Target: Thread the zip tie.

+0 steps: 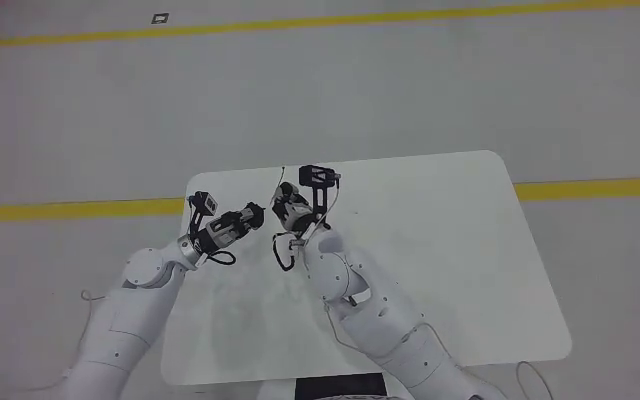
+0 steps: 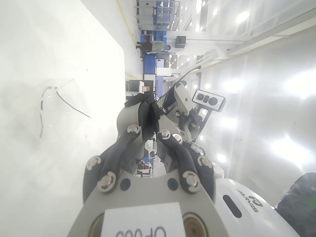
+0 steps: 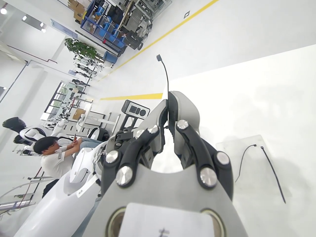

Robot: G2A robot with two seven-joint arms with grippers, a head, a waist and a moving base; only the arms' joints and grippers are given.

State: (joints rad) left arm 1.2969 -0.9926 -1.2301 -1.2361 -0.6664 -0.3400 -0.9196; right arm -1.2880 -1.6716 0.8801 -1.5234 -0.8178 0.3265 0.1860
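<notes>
Zip tie (image 3: 167, 75) pinched in right claw (image 3: 169, 101), left claw (image 2: 148, 110) closed just beside, near far edge of table (image 1: 450, 260)

We hold both arms bent at the elbow, forearms angled inward, so our two pincers face each other tip to tip, near but apart. Our left pincer (image 1: 258, 213) has its fingers drawn together. Our right pincer (image 1: 281, 201) is clamped on a thin black zip tie (image 3: 165, 71) that sticks out beyond its fingertips.
</notes>
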